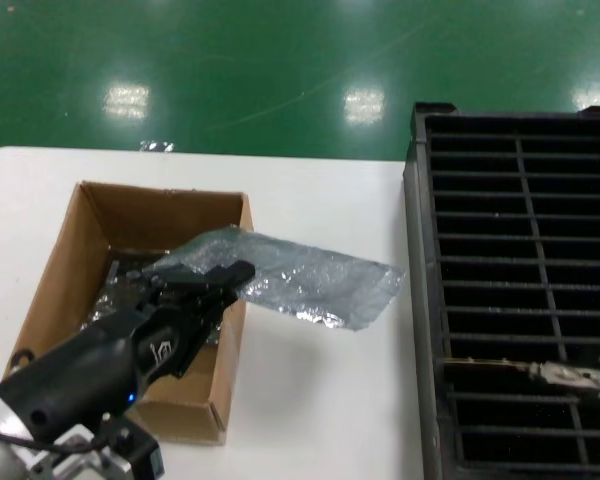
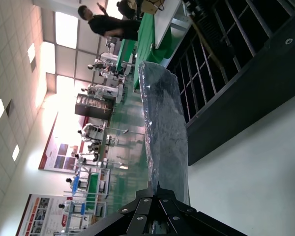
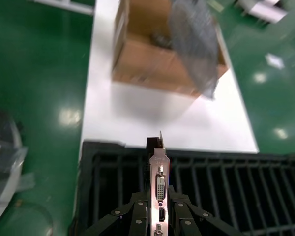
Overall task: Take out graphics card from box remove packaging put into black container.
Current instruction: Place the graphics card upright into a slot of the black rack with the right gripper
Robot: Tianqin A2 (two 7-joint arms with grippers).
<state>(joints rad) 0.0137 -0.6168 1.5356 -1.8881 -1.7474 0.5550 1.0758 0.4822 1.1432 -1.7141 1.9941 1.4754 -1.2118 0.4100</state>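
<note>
The white surface (image 1: pixel 320 400) carries two big things. On the robot's right is the black container (image 1: pixel 520 300), a crate full of long thin slots. On the left is the brown cardboard box (image 1: pixel 90 215), open at the top, with what may be more wrapped cards inside, though that part is hard to see.

The left hand (image 1: pixel 215 280) is above the box. It is pinched shut on one end of the silvery bag (image 1: pixel 300 280), which sticks out flat over the box wall toward the crate. The bag looks empty.

The right hand (image 3: pixel 160 216) is over the black container, closed around the graphics card (image 3: pixel 159 182). The card stands on edge with its silver bracket facing the wrist camera. In the head view its bracket (image 1: pixel 570 376) shows above the slots near the front.

So the card is out of the box and out of its bag. It seems almost in place. What is left is to lower it into a slot, let go of it and put the bag down.
</note>
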